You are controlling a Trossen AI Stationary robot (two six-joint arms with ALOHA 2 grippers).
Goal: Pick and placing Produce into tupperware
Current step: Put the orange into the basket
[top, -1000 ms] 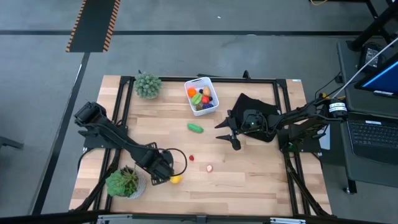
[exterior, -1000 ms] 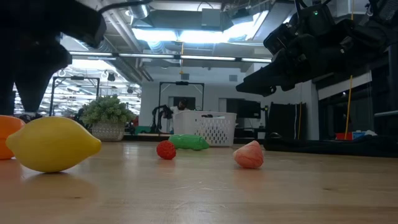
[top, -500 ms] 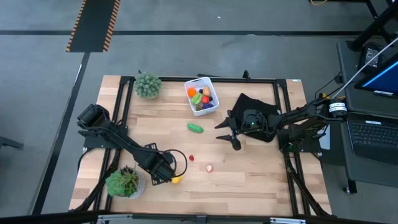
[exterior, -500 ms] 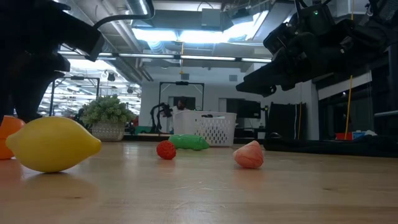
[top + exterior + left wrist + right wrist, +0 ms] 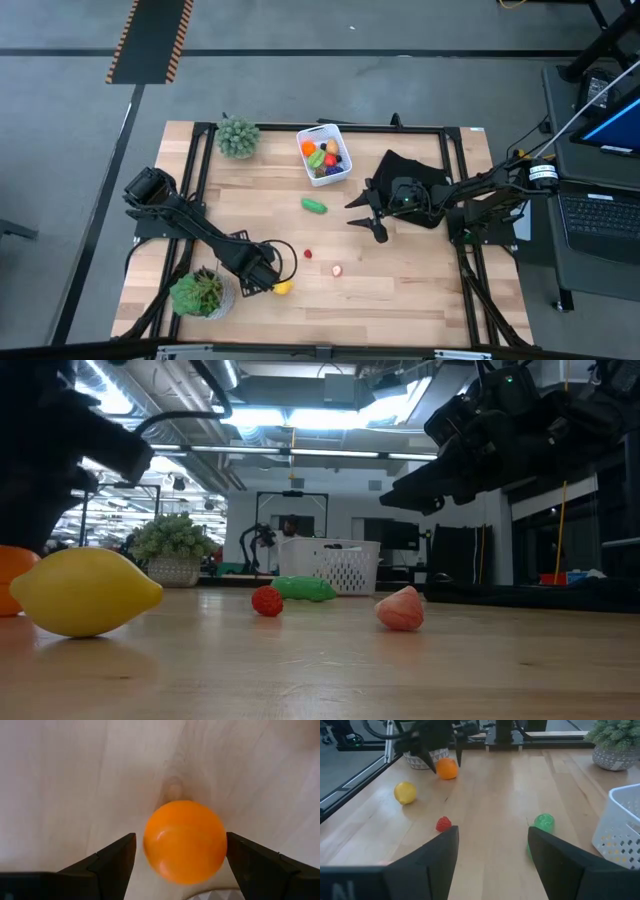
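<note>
Wooden slats form the table, which carries all task items. The white tupperware stands at the far middle of the table and already holds several pieces of produce in orange, green, red and dark colours.

Five pieces remain outside it:
- green vegetable, just near of the tupperware;
- small red berry, mid-table;
- pink strawberry piece, just right of the berry;
- lemon, near left;
- orange, beside the lemon.

Left hand is released, its two fingers standing either side of the orange without touching it; judged as an approach to grasp. Right hand hangs above the table right of centre, released and empty.

Judgement: the task is over half complete; five transfers remain.
</note>
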